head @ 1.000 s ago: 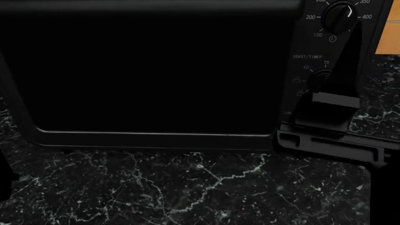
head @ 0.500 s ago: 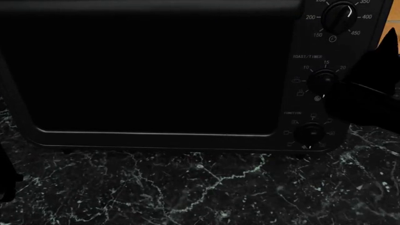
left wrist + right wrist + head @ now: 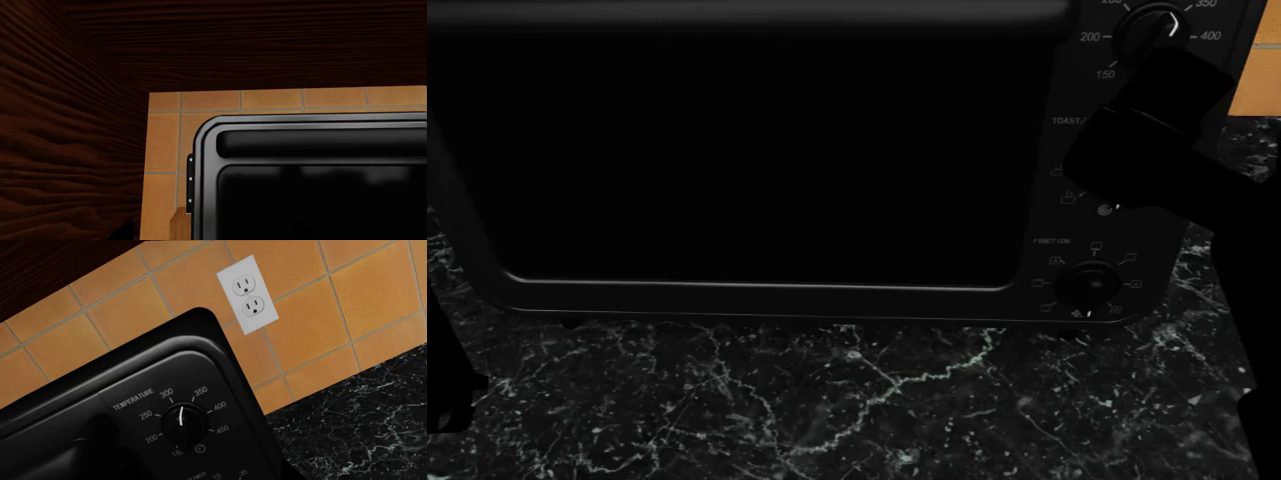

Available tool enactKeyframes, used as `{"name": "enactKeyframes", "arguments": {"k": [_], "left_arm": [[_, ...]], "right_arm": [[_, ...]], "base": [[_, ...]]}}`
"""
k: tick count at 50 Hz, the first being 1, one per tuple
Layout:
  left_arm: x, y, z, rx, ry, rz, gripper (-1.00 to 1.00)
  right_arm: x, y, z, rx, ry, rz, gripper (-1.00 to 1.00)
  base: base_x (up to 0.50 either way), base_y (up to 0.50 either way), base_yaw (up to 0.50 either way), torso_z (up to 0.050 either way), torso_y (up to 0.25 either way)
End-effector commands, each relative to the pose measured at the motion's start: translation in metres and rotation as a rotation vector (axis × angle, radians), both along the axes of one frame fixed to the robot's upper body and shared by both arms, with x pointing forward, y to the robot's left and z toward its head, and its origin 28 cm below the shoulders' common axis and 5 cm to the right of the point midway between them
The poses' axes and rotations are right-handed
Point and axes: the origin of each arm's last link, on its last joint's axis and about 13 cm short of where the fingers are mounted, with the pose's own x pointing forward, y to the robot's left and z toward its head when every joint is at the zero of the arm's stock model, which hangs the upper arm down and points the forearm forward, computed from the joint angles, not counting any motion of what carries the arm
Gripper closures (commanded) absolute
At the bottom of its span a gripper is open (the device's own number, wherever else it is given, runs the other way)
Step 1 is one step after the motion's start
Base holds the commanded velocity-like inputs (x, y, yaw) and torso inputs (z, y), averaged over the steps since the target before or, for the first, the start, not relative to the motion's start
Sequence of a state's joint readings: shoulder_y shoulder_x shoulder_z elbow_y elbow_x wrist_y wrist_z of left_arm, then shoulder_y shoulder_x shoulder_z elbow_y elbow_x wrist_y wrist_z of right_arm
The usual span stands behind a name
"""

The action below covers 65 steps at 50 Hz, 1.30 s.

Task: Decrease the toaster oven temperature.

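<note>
At the back of the counter: your large black box-shaped toaster oven [image 3: 761, 160] with its dark glass door stands on the black white-veined marble counter [image 3: 827, 400], filling most of the head view, its front set back from the near edge.
Control column: it runs down the oven's right side, toward the counter's right edge.
Temperature knob: the round black top knob [image 3: 181, 423] sits in a ring of white numbers from 150 to 450; in your right wrist view its white line lies between 300 and 350.
Function knob: the round black bottom knob [image 3: 1088, 283] shows clear in the head view, ringed by small white symbols.
Middle knob: your right arm covers it, and only part of its white label shows.
Right arm: the black arm [image 3: 1154, 140] crosses in front of the control column, its tip up near the temperature knob.
Right pincer: it is a black shape against a black panel, so you cannot tell whether the jaws are open or closed, or whether they touch the knob.
Left pincer: a dark part of it shows at the lower-left edge of the head view.
Left wrist view: the oven's upper corner and door top [image 3: 307, 170] show under dark wood cabinetry [image 3: 67, 125].
Wall: orange square tiles [image 3: 300, 320] back the counter, with a white double socket [image 3: 248, 294] above the oven's right corner.
</note>
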State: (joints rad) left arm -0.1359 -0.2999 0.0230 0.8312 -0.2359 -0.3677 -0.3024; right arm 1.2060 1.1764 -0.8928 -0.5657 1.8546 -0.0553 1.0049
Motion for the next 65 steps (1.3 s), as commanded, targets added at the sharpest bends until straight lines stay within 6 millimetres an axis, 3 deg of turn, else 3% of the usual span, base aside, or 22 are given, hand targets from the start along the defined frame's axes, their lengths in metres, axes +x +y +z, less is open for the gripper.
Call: {"name": "enactKeyframes", "arguments": {"k": [1,35,58,59,65], "left_arm": [[0.001,-0.001,-0.001,0.008,0.006,0.002,-1.00],[0.004,-0.003,-0.006,0.018,0.023,-0.003,-1.00],[0.006,-0.004,-0.009,0.023,0.028,-0.009,-1.00],[0.006,-0.004,-0.009,0.025,0.030,-0.009,-1.00],[0.007,-0.005,-0.012,0.030,0.038,-0.016,-1.00]], "right_arm": [[0.016,0.002,0.003,0.085,0.041,0.103,-1.00],[0.050,0.006,0.011,0.039,0.055,0.115,-1.00],[0.058,0.003,0.005,0.049,0.095,0.113,-1.00],[0.058,0.004,0.005,0.030,0.092,0.111,1.00],[0.057,0.004,0.006,0.011,0.084,0.121,1.00]], "base": [[0.00,0.00,0.00,0.000,0.000],[0.00,0.00,0.00,0.000,0.000],[0.01,0.00,0.00,0.000,0.000],[0.01,0.00,0.01,0.000,0.000],[0.01,0.00,0.01,0.000,0.000]]}}
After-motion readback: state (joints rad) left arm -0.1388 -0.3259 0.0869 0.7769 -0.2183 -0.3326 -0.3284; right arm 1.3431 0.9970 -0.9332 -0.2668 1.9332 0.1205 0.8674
